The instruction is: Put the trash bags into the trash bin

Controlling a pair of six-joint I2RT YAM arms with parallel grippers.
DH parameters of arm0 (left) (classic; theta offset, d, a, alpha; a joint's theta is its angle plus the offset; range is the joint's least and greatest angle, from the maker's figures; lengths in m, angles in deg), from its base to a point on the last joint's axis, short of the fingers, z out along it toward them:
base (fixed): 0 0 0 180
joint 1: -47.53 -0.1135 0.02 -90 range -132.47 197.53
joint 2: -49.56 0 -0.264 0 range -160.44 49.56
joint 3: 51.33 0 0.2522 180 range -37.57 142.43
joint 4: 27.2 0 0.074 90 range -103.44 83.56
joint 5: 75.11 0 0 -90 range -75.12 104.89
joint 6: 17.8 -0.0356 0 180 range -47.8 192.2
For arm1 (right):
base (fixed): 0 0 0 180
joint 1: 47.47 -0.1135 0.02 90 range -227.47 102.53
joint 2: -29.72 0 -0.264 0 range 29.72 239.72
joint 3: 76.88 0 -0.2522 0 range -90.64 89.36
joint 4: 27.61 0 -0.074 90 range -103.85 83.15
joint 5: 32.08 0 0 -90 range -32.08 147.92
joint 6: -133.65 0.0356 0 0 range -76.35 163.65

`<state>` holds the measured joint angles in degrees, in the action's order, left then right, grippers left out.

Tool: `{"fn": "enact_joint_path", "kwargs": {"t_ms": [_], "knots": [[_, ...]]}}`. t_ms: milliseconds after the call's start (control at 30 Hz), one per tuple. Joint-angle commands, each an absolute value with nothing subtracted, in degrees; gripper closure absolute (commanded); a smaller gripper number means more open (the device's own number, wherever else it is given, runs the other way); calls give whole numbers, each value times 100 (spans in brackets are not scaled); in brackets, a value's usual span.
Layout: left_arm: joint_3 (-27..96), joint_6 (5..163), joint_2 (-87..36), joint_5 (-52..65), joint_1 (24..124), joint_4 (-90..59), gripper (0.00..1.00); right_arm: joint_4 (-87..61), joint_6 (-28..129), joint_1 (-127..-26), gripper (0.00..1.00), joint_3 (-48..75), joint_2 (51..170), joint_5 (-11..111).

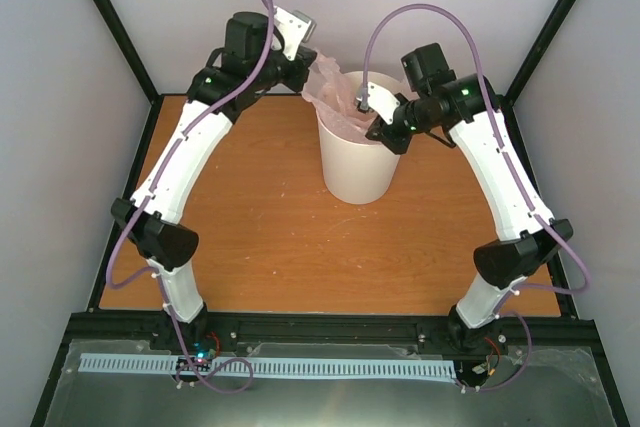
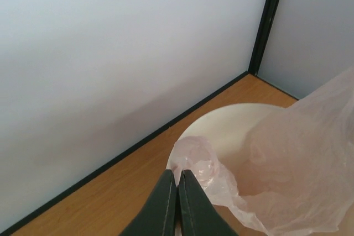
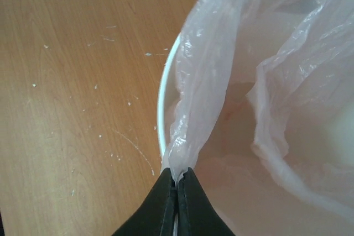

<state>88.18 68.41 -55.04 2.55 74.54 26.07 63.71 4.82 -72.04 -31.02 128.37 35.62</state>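
The white bin (image 1: 355, 162) is seen standing upright on the wooden tabletop (image 1: 260, 237), toward the far edge and between the two arms. The pink bag (image 1: 335, 97) is found at the bin's mouth: part of it is sunk inside, and part is lifted above the rim on the far-left side. Over to the left arm (image 1: 190, 147), which is bent in toward the bin from the left: the left jaws are pressed together, and a bunched corner of the bag is pinched at their tips, just above the rim. On the other side, the right arm (image 1: 500, 177) is brought in from the right, and the right jaws are closed tight as well, with a thin fold of the bag caught between the tips, right at the rim on the bin's near side. From that pinch the film is stretched away across the opening, crinkled and translucent. Pale specks and scratches are scattered over the tabletop beside the bin.
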Motion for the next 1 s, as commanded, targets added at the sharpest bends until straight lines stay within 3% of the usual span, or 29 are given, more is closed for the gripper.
{"fn": "enact_joint_path", "kwargs": {"t_ms": [0, 233, 533, 967], "knots": [[8588, 6831, -5299, 609, 7404, 2767, 99, 6334, 310, -7267, 97, -2761, 12365, 3397], [7929, 6898, -4936, 905, 7075, 2910, 99, 6095, 220, -7401, 97, -1948, 11923, 3454], [7412, 6919, -4571, 103, 6920, 3147, 99, 5441, 500, -7781, 95, -1168, 11638, 3952], [6591, 6843, -4765, 837, 6913, 2739, 99, 4658, 617, -7805, 97, -89, 11396, 4580]]}}
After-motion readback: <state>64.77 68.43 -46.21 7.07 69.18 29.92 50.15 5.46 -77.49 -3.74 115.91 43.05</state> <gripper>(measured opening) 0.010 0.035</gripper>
